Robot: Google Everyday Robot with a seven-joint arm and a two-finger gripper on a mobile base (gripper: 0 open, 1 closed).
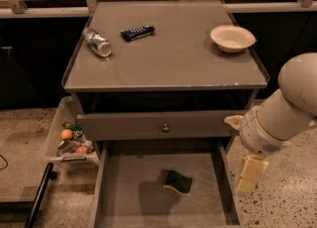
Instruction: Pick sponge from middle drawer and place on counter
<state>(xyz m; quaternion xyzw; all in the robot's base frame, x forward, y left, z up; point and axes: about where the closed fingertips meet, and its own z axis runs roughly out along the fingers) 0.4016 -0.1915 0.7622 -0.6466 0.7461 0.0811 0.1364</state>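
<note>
The sponge (178, 182), dark green on top with a pale yellow edge, lies on the floor of the open middle drawer (129, 197), right of its middle. The counter (168, 58) is the grey cabinet top above. My gripper (249, 175) hangs at the right, over the drawer's right wall, right of the sponge and apart from it. Two pale fingers show, one below the white arm and one at its left.
On the counter lie a plastic bottle (97, 42) on its side, a dark blue snack-bar wrapper (137, 32) and a cream bowl (232, 37). A closed drawer front with a round knob (165, 128) sits above the open drawer. A bin with fruit (69, 140) stands at the left.
</note>
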